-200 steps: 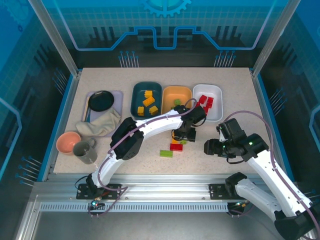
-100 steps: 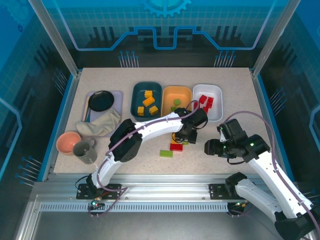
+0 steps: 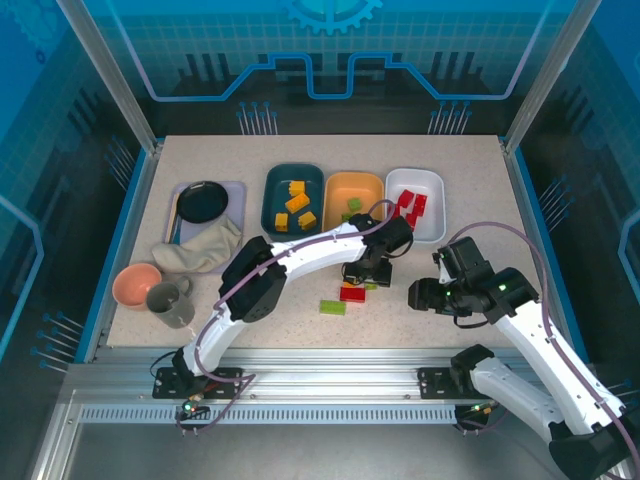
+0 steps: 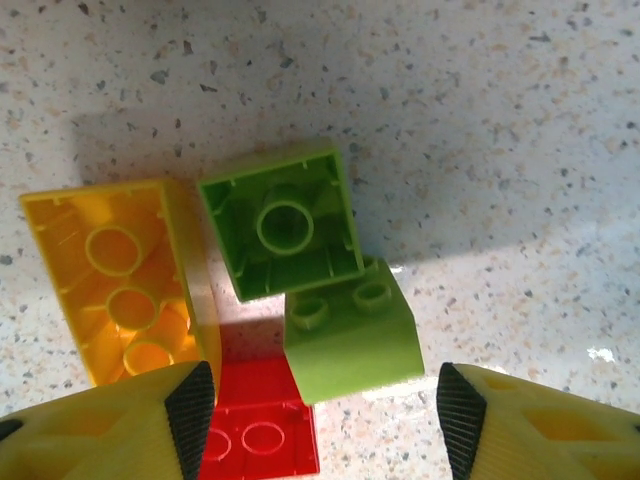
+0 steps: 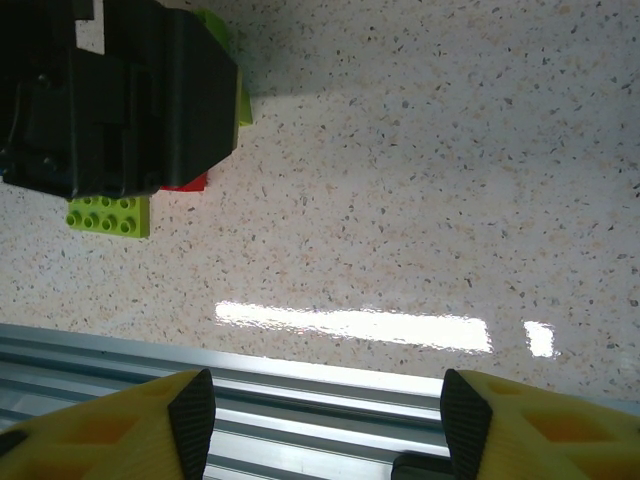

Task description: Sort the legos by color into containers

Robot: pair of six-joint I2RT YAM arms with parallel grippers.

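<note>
Though seemingly wider than before, left tool (over legos) released, right tool too.

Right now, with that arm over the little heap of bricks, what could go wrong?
The bricks are packed tight: a yellow brick, an upturned green brick, a rounded green brick and a red brick touch or overlap, so the open left gripper might pinch two colours at once. Closing could also knock neighbours askew or scatter them across the table.
</note>
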